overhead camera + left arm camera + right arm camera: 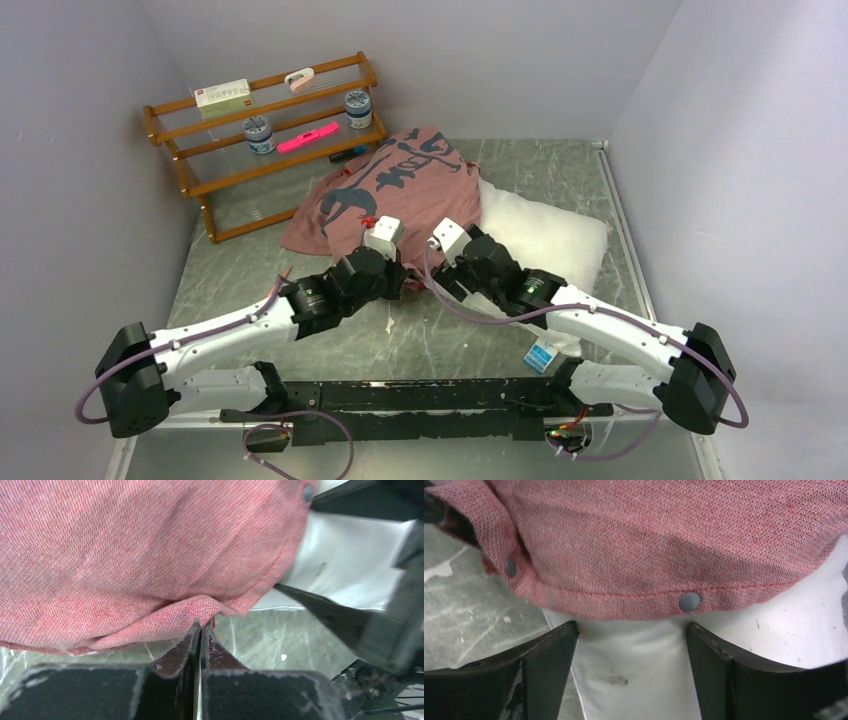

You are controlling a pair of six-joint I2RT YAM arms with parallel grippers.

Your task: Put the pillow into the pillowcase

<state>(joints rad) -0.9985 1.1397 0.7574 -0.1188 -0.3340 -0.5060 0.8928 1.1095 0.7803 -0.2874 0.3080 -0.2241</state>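
Observation:
The red pillowcase [390,185] lies crumpled at the table's middle back, draped over the left end of the white pillow [545,235]. My left gripper [393,262] sits at the case's near edge. In the left wrist view it [202,627] is shut, with a fold of the pillowcase [140,545] hem pinched at its tips and the pillow [345,565] to the right. My right gripper [462,252] is beside it. Its jaws [631,630] stand open astride the pillow [634,680], just below the pillowcase [649,540] hem with its grey snap [689,601].
A wooden rack [265,140] with jars, a box and a pink marker stands at the back left. A small blue and white packet [541,355] lies by the right arm. Grey walls close in both sides of the marbled table [430,340].

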